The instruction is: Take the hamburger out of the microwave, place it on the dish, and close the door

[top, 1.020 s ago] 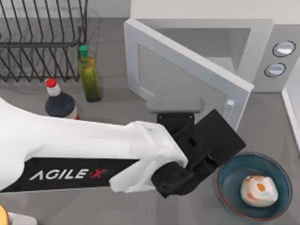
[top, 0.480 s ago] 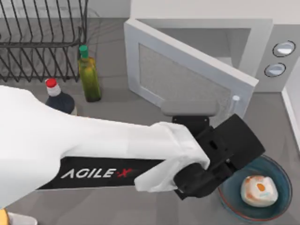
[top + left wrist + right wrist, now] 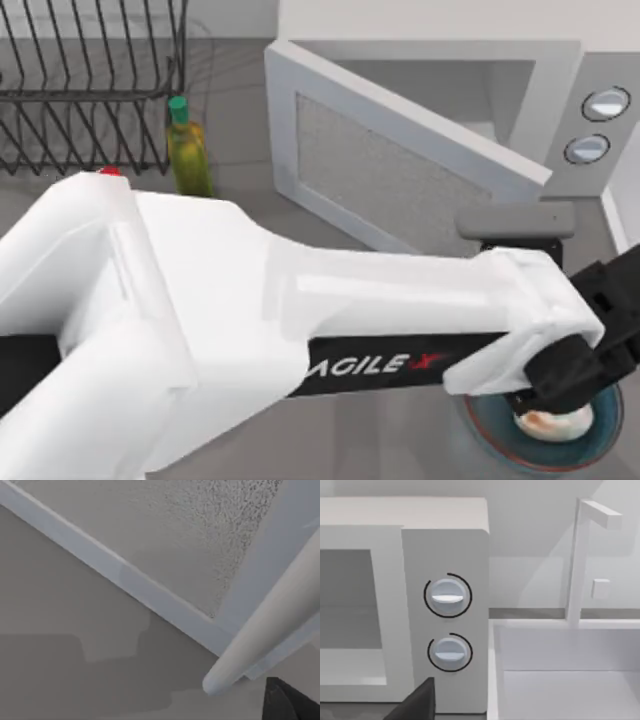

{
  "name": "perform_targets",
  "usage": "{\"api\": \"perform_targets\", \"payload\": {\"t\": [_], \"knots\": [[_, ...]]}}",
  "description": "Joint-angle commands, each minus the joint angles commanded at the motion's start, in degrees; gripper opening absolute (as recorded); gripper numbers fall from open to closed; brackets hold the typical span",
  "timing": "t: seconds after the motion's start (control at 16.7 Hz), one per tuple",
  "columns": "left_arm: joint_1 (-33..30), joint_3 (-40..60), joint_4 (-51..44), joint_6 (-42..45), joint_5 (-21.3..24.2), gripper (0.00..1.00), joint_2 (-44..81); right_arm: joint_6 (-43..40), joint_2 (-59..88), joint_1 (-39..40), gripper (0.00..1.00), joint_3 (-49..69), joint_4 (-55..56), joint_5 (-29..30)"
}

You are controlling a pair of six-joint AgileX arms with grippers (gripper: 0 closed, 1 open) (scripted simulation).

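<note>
The microwave [image 3: 600, 60] stands at the back right, its door [image 3: 400, 170] swung partway open across the cavity. The hamburger [image 3: 555, 425] lies in the blue-teal dish [image 3: 485, 435] at the front right, mostly covered by my left arm. My left gripper [image 3: 592, 350] hovers over the dish, just past the door's free edge. The left wrist view shows the door's speckled window [image 3: 200, 540], its white bar handle [image 3: 265, 625] and a dark fingertip [image 3: 292, 702] beside the handle's end. The right wrist view faces the microwave's two knobs [image 3: 447, 596].
A green bottle [image 3: 185, 150] and a red-capped dark bottle [image 3: 108, 172] stand left of the door. A black wire rack [image 3: 90, 90] fills the back left. A white sink basin with a tap [image 3: 580, 560] sits right of the microwave. My left arm spans the table's front.
My left arm has swept to the right along the door's front. Its gripper now sits over the dish and hides most of the hamburger. The door's free edge has shifted slightly back.
</note>
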Motion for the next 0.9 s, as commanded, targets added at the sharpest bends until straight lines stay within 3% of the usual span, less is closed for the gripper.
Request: {"api": "perform_targets", "payload": {"t": [0.36, 0.9], "knots": [[0.22, 1.3, -0.55, -0.12, 0.11, 0.0, 0.87, 0.0, 0.0, 0.0, 1.0, 0.0, 0.0, 0.0], [10.83, 14.33, 3.63, 11.98, 5.33, 0.0, 10.56, 0.0, 0.0, 0.0, 1.0, 0.0, 0.0, 0.0]]}}
